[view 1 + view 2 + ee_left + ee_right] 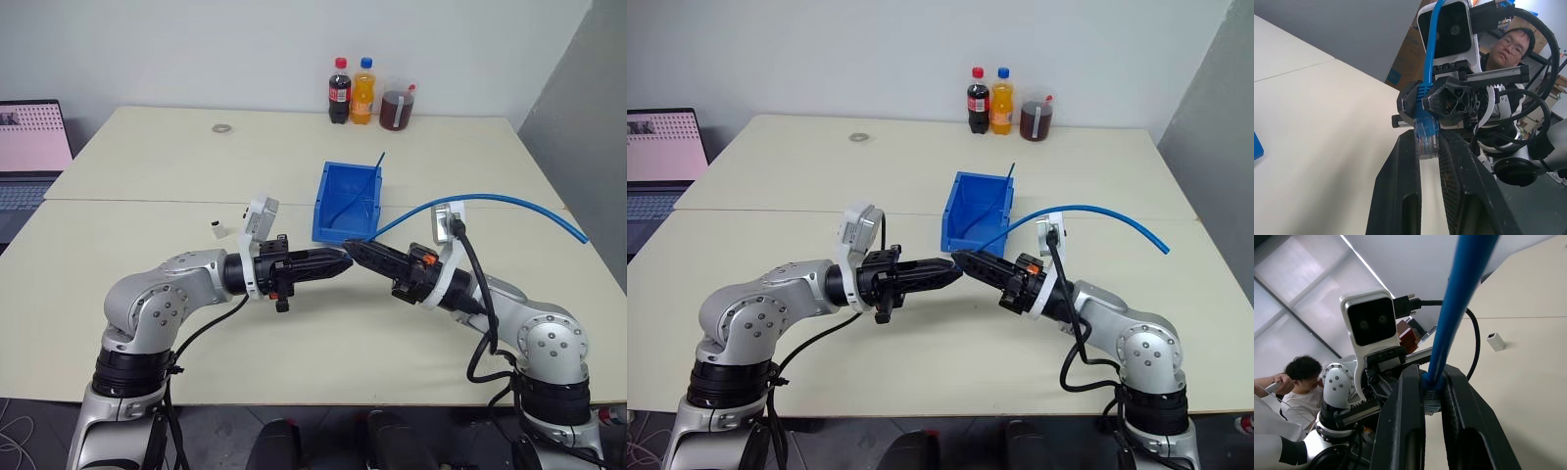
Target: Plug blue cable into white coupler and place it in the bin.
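Both grippers meet tip to tip just in front of the bin (348, 201). Left gripper (1426, 147) clamped on the blue cable (490, 200) plug end, right gripper just behind it. White coupler (216, 230) lies left of bin, loose. No readable writing; bottle labels too small.

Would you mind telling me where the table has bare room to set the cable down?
The widest bare patch lies between the laptop, the small ring and the white coupler. Another lies between the bottles and the bin. It is crowded in front of the bin, where the left gripper and right gripper meet on the blue cable.
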### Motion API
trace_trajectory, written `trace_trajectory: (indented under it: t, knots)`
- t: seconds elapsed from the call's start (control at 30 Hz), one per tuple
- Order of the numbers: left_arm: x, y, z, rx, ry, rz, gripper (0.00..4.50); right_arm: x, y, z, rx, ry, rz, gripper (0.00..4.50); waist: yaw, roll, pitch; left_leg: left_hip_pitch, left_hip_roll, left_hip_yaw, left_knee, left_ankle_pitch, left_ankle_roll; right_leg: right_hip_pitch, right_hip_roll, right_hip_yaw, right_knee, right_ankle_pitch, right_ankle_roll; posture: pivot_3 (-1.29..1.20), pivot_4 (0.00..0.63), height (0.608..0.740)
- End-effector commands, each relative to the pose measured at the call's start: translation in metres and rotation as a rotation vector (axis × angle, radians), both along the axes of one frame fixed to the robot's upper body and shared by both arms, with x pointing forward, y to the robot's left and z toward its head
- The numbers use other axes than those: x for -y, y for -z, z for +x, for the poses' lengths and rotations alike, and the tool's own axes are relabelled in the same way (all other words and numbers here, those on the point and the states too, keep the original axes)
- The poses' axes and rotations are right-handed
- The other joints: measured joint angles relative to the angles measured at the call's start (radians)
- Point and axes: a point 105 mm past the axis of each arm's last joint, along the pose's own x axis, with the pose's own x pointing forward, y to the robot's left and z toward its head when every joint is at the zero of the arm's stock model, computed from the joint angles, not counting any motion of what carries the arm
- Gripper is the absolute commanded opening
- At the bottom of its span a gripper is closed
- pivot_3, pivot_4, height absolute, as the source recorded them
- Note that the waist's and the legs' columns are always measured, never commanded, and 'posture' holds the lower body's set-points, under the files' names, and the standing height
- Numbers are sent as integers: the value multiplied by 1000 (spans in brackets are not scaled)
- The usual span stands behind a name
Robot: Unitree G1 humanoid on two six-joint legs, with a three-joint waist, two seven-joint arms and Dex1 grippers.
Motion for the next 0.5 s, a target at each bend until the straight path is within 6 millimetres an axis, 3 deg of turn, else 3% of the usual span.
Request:
trace_trajectory:
  t: [0.03, 0.07, 0.13, 0.37, 0.5]
  knots:
    - [-4, -5, 1, 44, -24, 2, 233, -3, -6, -10, 41, -57, 7, 163, 0, 0, 0, 0, 0, 0, 0, 0, 0, 0, 0, 0, 0, 0, 0, 0, 150, 740]
    - [-3, -5, 1, 45, -23, 3, 233, -3, -6, -10, 45, -56, 2, 163, 0, 0, 0, 0, 0, 0, 0, 0, 0, 0, 0, 0, 0, 0, 0, 0, 150, 740]
    - [-3, -5, 1, 45, -23, 4, 233, -2, -3, -8, 58, -36, -28, 866, 0, 0, 0, 0, 0, 0, 0, 0, 0, 0, 0, 0, 0, 0, 0, 0, 150, 740]
    - [-4, -5, -1, 53, -8, 15, 233, 12, 2, -14, 69, -45, -100, 2320, 1, 0, 0, 0, 0, 0, 0, 0, 0, 0, 0, 0, -1, 0, 0, 0, 150, 740]
    - [-4, -4, -2, 50, 8, 25, 233, 13, -1, -14, 77, -38, -91, 2324, 0, 0, 0, 0, 0, 0, -1, 0, 0, 0, 0, 0, -1, 0, 0, 0, 150, 740]
